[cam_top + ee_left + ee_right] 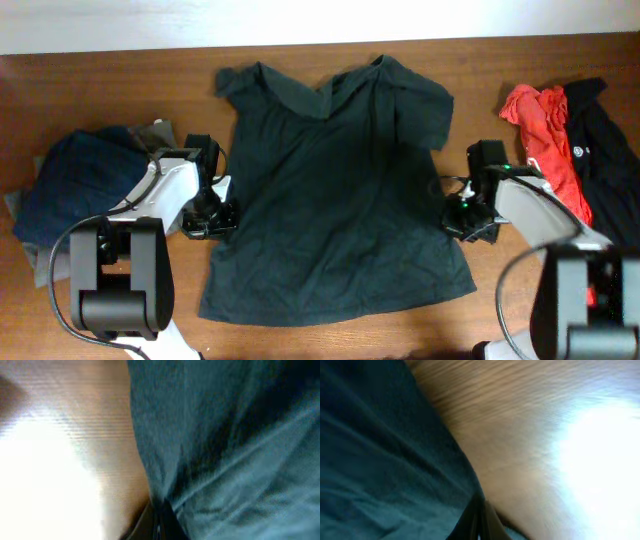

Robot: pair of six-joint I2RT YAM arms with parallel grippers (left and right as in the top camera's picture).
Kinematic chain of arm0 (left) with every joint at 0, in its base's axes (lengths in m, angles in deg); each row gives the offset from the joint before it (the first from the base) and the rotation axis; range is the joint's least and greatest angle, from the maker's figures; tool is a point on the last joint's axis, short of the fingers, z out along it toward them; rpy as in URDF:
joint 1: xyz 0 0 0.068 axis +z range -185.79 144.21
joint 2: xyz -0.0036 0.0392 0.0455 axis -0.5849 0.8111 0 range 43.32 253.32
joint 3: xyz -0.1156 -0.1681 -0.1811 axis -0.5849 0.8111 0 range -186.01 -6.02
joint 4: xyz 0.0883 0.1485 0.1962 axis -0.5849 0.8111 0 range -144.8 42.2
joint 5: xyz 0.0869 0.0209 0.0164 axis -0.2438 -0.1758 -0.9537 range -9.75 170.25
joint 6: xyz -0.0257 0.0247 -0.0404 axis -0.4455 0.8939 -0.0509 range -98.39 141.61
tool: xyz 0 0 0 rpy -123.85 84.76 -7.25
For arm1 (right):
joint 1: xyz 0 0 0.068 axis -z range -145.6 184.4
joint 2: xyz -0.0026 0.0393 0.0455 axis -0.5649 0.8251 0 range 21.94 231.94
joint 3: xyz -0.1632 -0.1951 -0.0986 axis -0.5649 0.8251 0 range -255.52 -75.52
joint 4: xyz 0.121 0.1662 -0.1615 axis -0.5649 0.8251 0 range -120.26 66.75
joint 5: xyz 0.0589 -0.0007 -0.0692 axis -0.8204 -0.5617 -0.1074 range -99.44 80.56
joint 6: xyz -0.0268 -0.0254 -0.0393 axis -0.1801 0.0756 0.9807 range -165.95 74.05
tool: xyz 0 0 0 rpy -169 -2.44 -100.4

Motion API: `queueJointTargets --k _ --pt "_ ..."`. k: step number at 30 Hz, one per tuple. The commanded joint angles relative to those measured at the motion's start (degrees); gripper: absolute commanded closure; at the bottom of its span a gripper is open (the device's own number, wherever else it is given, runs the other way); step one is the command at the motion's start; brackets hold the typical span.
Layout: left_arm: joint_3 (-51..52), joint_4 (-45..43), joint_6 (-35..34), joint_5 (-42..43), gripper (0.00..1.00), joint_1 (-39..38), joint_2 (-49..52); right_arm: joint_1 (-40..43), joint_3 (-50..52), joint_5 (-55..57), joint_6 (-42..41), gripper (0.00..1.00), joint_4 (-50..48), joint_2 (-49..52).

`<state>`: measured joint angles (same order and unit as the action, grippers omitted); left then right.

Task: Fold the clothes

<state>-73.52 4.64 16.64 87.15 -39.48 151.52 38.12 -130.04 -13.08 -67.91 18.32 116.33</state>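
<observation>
**Green cloth nipped at both sides: what may fail**

The dark green shirt (pixel 335 200) lies spread in the middle of the worktop (pixel 120 90), collar at the far edge and hem toward the arm bases. The left tool (pixel 213 216) sits at its left side edge and the right tool (pixel 464 220) at its right side edge, roughly level with each other. In both wrist views the jaws are pressed together right at the border between cloth and wood. We read each as nipping the shirt's edge. We cannot tell how deep the bite goes, or whether it takes both layers.

Risks, as we judge them:
- A shallow bite may slip once the cloth is lifted, so one side drops and the fold goes askew.
- If only the top layer is caught, the shirt opens instead of folding.
- Uneven travel of the two arms would drag the shirt toward the navy blue piece (pixel 75 180) on the left, or toward the red shirt (pixel 540 125) and black garment (pixel 605 140) on the right.
- The rumpled left sleeve could tuck under and leave a lump.
</observation>
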Motion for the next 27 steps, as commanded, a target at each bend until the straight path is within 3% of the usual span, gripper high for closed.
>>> queueJointTargets --k 1,8,13,14,17,21,23,26,27 --pt "-1.0 3.1 -1.2 4.6 0.99 0.2 -2.8 3.2 -0.5 7.8 -4.8 0.96 1.6 -7.6" --pt "-1.0 11.9 -1.2 4.9 0.99 0.2 -7.3 12.3 -0.5 12.3 -5.4 0.96 2.2 -20.1" --pt "-1.0 16.3 -1.2 4.9 0.99 0.0 -7.8 18.3 -0.5 12.4 -5.4 0.96 2.2 -23.3" --pt "-1.0 16.7 -1.2 4.9 0.96 -0.1 -7.8 19.1 -0.5 12.8 -5.3 0.96 2.2 -23.3" --pt "-1.0 17.6 -1.2 4.9 0.67 -0.3 -7.8 20.7 -0.5 13.6 -5.3 0.96 2.3 -23.2" --pt "-1.0 16.5 -1.0 5.0 0.62 -0.4 -8.0 21.1 -0.5 13.6 -5.3 0.96 2.0 -23.2" --pt "-1.4 15.5 -0.9 5.0 0.62 -0.4 -8.3 21.1 -0.5 13.6 -5.4 0.87 1.8 -23.2" --pt "-3.7 12.6 2.1 7.6 0.61 -0.6 -9.1 21.0 -0.5 11.9 -5.2 0.64 1.6 -23.2" --pt "-4.7 11.0 3.4 8.8 0.60 -0.9 -9.3 21.0 -0.5 10.2 -4.1 0.62 1.5 -23.2"
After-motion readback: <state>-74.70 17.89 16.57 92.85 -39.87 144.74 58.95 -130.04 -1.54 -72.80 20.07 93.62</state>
